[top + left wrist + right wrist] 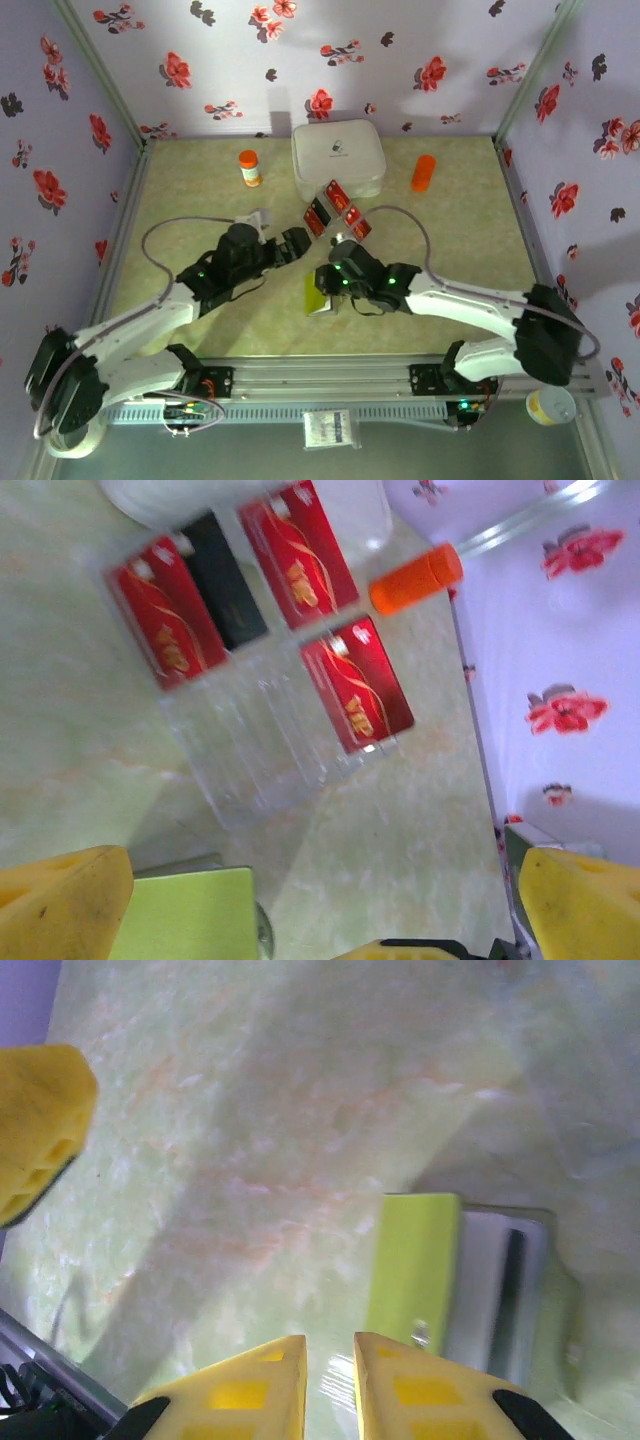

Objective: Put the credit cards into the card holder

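Several credit cards lie on a clear plastic sheet: three red ones and a black one. From above they show as a cluster in front of the white case. The card holder lies unfolded, lime-green flap up and pale grey inside showing; it also appears near the table's middle and as a green corner. My left gripper is wide open above bare table, near the cards. My right gripper hovers over the holder, its jaws almost together with nothing solid between them.
A large white rounded case stands at the back centre. An orange-capped bottle is to its left and an orange cylinder lies to its right. Floral walls enclose the table on three sides.
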